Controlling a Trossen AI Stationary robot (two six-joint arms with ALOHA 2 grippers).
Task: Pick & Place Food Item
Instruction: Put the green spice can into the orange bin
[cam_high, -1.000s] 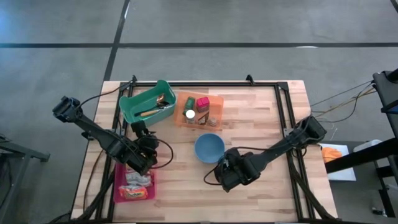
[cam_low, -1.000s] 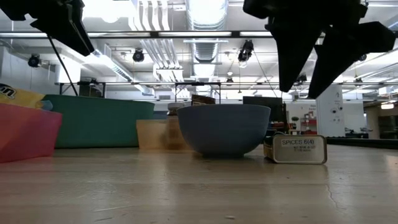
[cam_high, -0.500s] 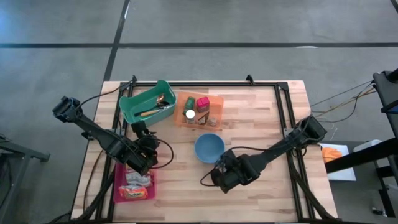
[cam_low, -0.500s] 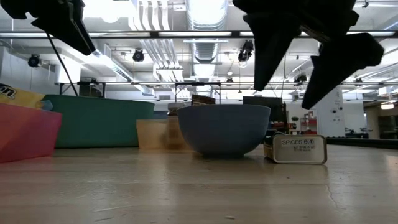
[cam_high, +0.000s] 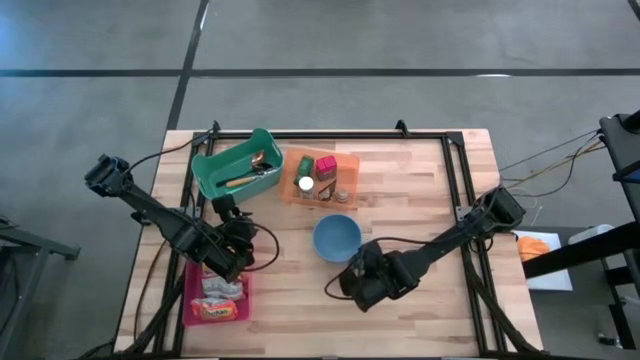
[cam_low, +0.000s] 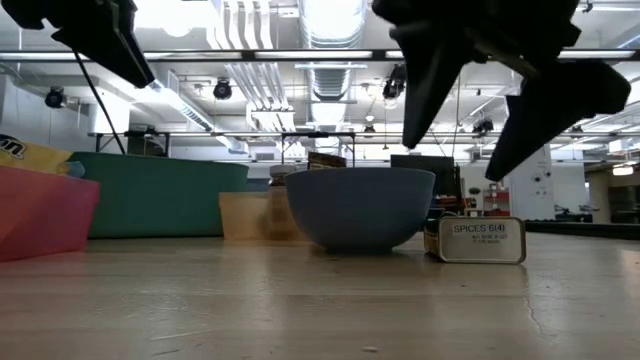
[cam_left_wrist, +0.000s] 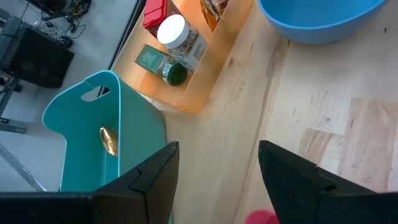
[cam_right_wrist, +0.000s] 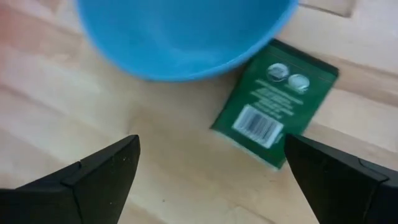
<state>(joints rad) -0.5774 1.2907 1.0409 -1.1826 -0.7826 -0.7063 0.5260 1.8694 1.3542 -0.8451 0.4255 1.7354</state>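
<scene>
A flat green spice tin (cam_right_wrist: 275, 112) lies on its broad face on the wooden table, barcode side up, right beside the blue bowl (cam_right_wrist: 186, 31). In the low view the tin (cam_low: 480, 240) shows to the right of the bowl (cam_low: 360, 205). My right gripper (cam_low: 480, 135) hangs open above the tin, one finger on each side and clear of it. In the high view this gripper (cam_high: 358, 282) hides the tin. My left gripper (cam_high: 237, 243) waits open above the table, at the far end of the pink tray (cam_high: 215, 298), with nothing between its fingers.
The pink tray at the near left holds snack packets. A teal bin (cam_high: 237, 165) with a utensil stands at the far left. Beside it is an orange tray (cam_high: 320, 178) with spice jars. Bare wood lies near and to the right of the bowl.
My right gripper has opened wider above the spice tin and has tipped a little. The tin and the bowl have stayed where they were.
</scene>
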